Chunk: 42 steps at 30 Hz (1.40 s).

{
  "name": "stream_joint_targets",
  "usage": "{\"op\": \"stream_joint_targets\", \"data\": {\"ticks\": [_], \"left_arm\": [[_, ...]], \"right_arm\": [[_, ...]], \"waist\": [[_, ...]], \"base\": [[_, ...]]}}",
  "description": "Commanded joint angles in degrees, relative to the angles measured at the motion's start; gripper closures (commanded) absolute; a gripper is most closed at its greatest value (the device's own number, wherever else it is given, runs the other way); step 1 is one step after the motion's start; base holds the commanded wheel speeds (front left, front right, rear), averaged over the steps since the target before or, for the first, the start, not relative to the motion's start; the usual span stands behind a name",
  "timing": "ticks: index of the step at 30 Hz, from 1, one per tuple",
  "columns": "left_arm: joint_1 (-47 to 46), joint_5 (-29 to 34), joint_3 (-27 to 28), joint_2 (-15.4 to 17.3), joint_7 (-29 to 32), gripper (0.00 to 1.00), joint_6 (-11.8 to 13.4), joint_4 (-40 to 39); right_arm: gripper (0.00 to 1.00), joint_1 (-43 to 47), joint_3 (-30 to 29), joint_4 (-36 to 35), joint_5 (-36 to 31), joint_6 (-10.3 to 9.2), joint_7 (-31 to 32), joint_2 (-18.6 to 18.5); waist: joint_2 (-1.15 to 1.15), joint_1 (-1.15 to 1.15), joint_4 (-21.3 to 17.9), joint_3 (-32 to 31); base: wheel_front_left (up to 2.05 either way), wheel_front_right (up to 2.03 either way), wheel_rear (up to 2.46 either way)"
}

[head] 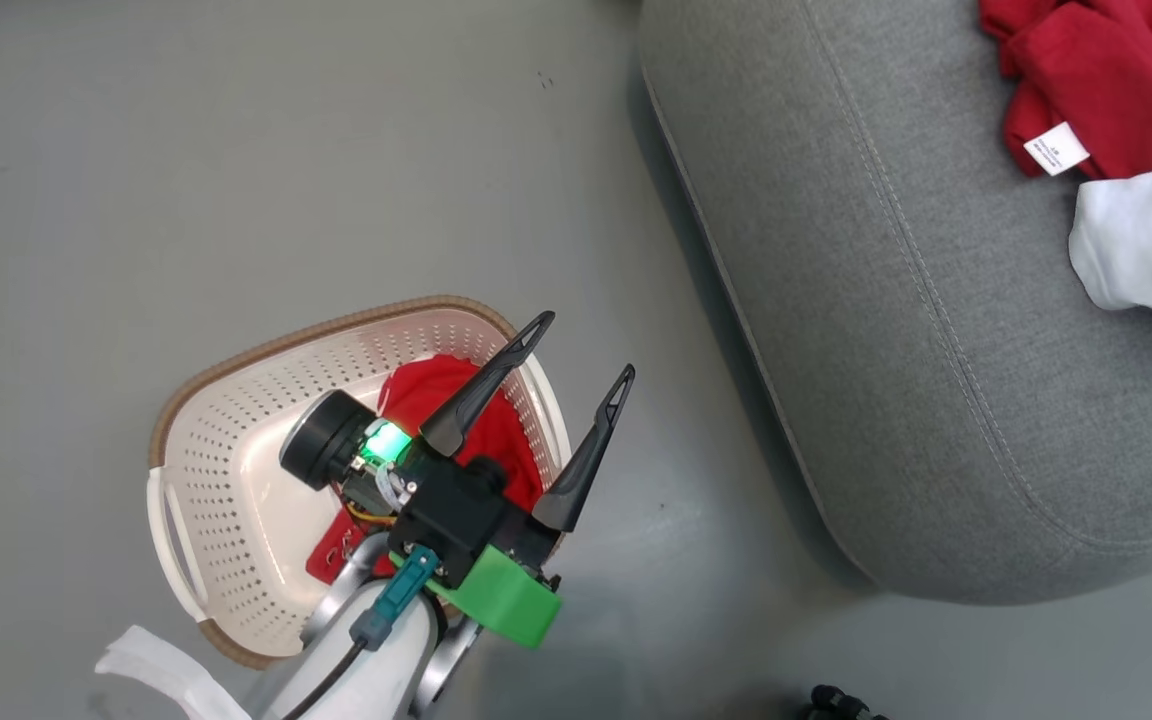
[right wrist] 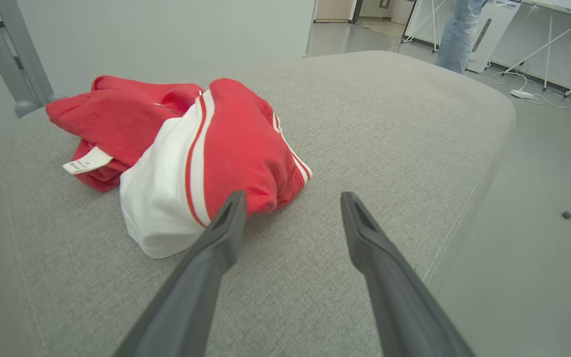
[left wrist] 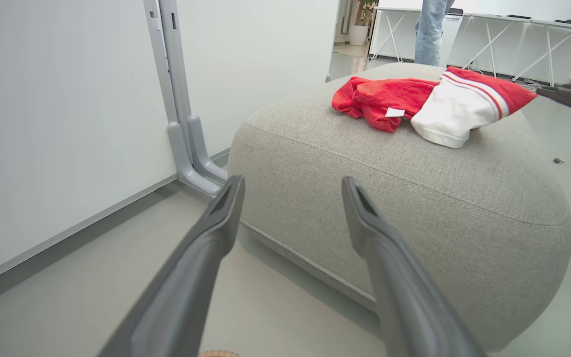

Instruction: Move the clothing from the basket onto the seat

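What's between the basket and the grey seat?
In the head view, only bare grey floor lies between the basket and the seat; the left gripper reaches over it.

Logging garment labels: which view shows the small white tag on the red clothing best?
The right wrist view: the tag lies close and unobstructed, its print faintly visible. The head view shows it smaller, toward the frame's right edge; the left wrist view shows a tiny white patch.

Smooth grey floor (head: 186, 150) meets a white wall (left wrist: 42, 124), with white trestle tables (left wrist: 513, 19) standing far behind.
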Motion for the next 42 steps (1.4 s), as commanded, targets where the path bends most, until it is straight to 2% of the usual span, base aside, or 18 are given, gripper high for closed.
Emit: {"op": "stream_joint_targets", "data": {"ticks": [1,8,15,20,25,31,37,42], "left_arm": [[1.4,-0.4,0.5,-0.7,0.0,0.00,0.4,0.2],[6.2,-2.9,4.6,-4.7,0.0,0.00,1.8,0.5],[11.2,-4.5,11.0,-6.5,0.0,0.00,2.9,0.6],[15.2,-5.1,16.4,-7.0,0.0,0.00,3.6,0.2],[19.6,-4.1,20.8,-7.1,0.0,0.00,4.2,-0.7],[24.7,-2.3,24.2,-7.2,0.0,0.00,5.1,-3.9],[29.3,-3.2,25.3,-7.2,0.0,0.00,6.7,-7.2],[31.9,-3.2,24.8,-7.2,0.0,0.00,7.0,-7.6]], "right_arm": [[0.00,2.0,0.2,0.0,0.2,-0.06,0.0,0.2],[0.00,9.3,11.7,-0.5,2.4,-0.06,0.0,0.1],[0.00,9.7,24.2,-6.2,-1.0,-0.06,0.0,0.1],[0.00,10.3,30.4,-10.3,-2.3,-0.06,0.0,0.1],[0.00,12.9,34.3,-14.1,-2.8,-0.07,0.0,0.1],[0.00,16.5,35.9,-18.7,-2.6,-0.06,0.0,0.1],[0.00,20.5,37.7,-20.5,-2.4,-0.06,0.0,0.1],[0.00,23.0,38.8,-19.6,-2.4,-0.06,0.0,-0.2]], "waist": [[0.00,0.00,4.0,-5.5],[0.00,0.00,10.8,-11.7],[0.00,0.00,16.6,-17.1],[0.00,0.00,19.2,-21.8],[0.00,0.00,19.9,-26.2],[0.00,0.00,18.6,-29.1],[0.00,0.00,17.1,-30.5],[0.00,0.00,16.1,-31.7]], "base": [[0.00,0.00,0.00],[0.00,0.00,0.00],[0.00,0.00,0.00],[0.00,0.00,0.00],[0.00,0.00,0.00],[0.00,0.00,0.00],[0.00,0.00,0.00],[0.00,0.00,0.00]]}}
